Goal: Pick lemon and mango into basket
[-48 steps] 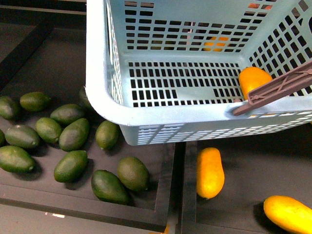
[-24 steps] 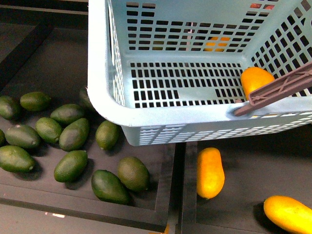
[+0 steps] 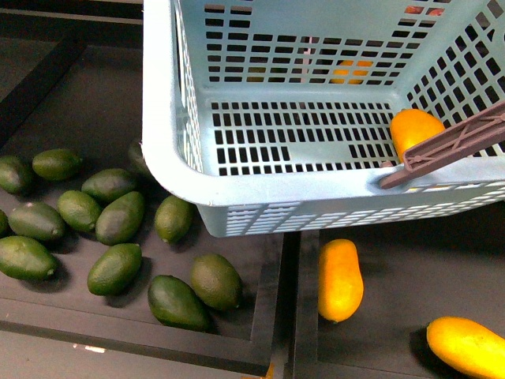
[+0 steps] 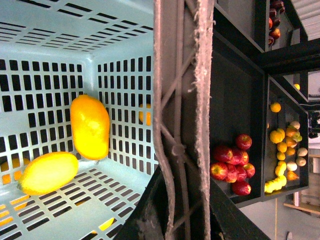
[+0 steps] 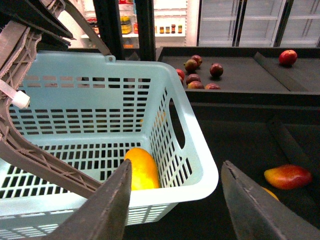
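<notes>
Front view, left to right: at eight o'clock a dark tray (image 3: 260, 328) holds eleven dark green oval fruits (image 3: 120, 217) in plain sight, with a twelfth half hidden under the basket and a sliver of another at the frame edge. From twelve to two o'clock sits the basket (image 3: 170, 170), pale turquoise with slotted walls, and its brown-grey handle (image 3: 450, 146) crosses at three o'clock. At five o'clock, two spare orange-yellow fruits (image 3: 340, 279) lie in a second tray, well apart. The left wrist view looks into the basket: one mango (image 4: 90, 127) leans against the slotted wall and one lemon (image 4: 47, 172) lies just beside it on the floor, so both task fruits appear to be inside. Outside, on a shelf, is a cluster of about eight red apples (image 4: 232, 165). The handle fills the middle of that view; the left gripper cannot be made out, so whether it clasps the handle cannot be told. In the right wrist view the right gripper (image 5: 176, 167) is spread wide and empty, near the basket's rim. Likely risks: the wide fingers could knock the rim and jolt the basket, rolling the fruit about; or, if the basket hangs by its handle, a swing could tip it.
</notes>
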### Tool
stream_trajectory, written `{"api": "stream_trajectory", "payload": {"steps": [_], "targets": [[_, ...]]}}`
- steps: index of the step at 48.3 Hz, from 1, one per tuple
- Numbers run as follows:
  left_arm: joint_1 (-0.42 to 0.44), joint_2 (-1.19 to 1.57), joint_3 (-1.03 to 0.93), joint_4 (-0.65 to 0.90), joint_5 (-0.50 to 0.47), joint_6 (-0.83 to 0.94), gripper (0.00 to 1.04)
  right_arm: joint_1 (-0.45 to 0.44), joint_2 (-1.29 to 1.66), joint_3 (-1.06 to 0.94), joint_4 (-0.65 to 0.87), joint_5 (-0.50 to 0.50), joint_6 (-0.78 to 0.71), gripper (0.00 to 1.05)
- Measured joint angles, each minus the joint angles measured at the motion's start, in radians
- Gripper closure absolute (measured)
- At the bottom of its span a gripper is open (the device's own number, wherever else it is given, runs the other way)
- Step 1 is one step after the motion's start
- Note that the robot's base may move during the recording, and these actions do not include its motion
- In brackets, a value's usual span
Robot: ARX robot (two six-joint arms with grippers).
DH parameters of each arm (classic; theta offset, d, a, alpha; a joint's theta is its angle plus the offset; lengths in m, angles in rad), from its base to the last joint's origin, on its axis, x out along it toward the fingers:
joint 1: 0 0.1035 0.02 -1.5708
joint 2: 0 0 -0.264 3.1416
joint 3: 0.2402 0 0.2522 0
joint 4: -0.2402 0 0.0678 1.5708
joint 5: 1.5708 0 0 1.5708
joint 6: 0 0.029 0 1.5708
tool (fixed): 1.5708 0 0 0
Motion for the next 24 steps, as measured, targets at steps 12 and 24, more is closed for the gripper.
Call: {"api": "stream_trajectory", "payload": {"steps": [12,24], "targets": [[-0.01,0.0,0.0,0.0,0.004,0.004,0.97,0.001,0.0,0.0,-0.001,0.003,0.0,0.07],[-0.012,0.0,0.0,0.0,0.021,-0.009,0.97,0.001,-0.002,0.0,-0.002,0.003,0.0,0.09]]}}
